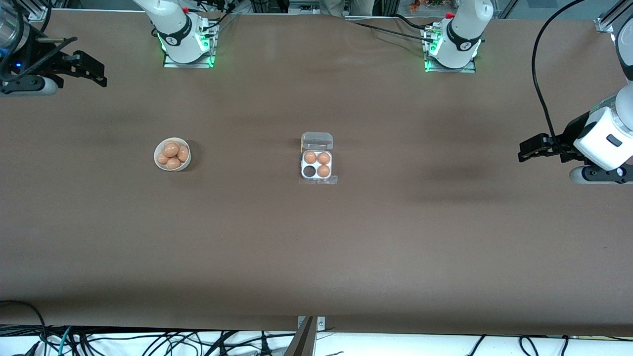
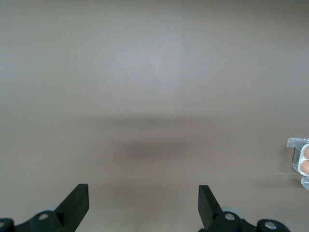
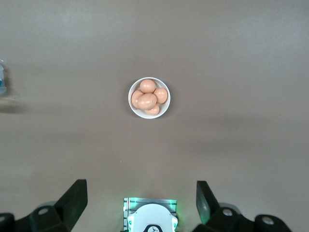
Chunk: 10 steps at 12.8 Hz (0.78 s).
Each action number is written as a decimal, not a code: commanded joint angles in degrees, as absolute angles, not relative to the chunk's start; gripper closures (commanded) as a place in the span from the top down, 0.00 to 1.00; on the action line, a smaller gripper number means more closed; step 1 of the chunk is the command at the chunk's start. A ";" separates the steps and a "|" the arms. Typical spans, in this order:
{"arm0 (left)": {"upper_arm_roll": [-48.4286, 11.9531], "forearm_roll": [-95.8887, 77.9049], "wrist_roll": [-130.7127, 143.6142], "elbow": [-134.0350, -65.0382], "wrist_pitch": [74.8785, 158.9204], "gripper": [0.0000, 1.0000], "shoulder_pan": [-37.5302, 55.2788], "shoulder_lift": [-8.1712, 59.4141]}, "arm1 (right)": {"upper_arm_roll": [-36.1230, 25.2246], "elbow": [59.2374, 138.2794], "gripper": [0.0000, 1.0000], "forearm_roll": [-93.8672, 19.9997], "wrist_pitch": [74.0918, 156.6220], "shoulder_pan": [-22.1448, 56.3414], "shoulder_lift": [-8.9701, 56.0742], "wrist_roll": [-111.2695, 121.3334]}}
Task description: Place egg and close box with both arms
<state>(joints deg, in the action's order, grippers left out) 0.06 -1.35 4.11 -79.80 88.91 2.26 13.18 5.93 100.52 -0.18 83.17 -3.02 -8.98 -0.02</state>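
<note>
The box [image 1: 316, 164], a small clear-plastic carton with a whitish four-cell tray, sits mid-table with its transparent hinged lid open and laid back on the side farther from the front camera. Three cells hold orange-brown eggs, and the cell nearest the camera toward the right arm's end is empty and dark. The egg [image 1: 171, 149] to be placed lies topmost among identical smooth orange-brown ones heaped together toward the right arm's end of the table, well apart from the box.
</note>
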 commanded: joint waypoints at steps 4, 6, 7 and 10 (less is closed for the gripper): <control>0.44 -1.76 3.96 -78.84 88.15 1.00 1.76 13.18 | 5.80 112.56 1.00 -1.05 93.66 -3.43 -10.90 -0.09; 0.53 -1.76 3.78 -78.92 88.15 1.00 1.58 13.18 | 5.80 118.27 1.00 -1.05 100.16 -3.43 -10.90 -0.09; 0.53 -1.76 3.87 -78.84 88.15 1.00 1.58 13.18 | 5.80 120.56 1.00 -1.05 103.15 -3.34 -10.72 -0.09; 0.53 -1.76 3.95 -78.84 88.15 1.00 1.67 13.36 | 5.89 128.04 1.00 -1.05 113.18 -3.34 -10.46 0.09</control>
<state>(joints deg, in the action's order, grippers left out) 0.55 -1.34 4.11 -79.80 88.91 1.81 13.18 5.78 123.36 -0.20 108.44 -3.05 -8.76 -0.02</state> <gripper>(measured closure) 0.000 0.000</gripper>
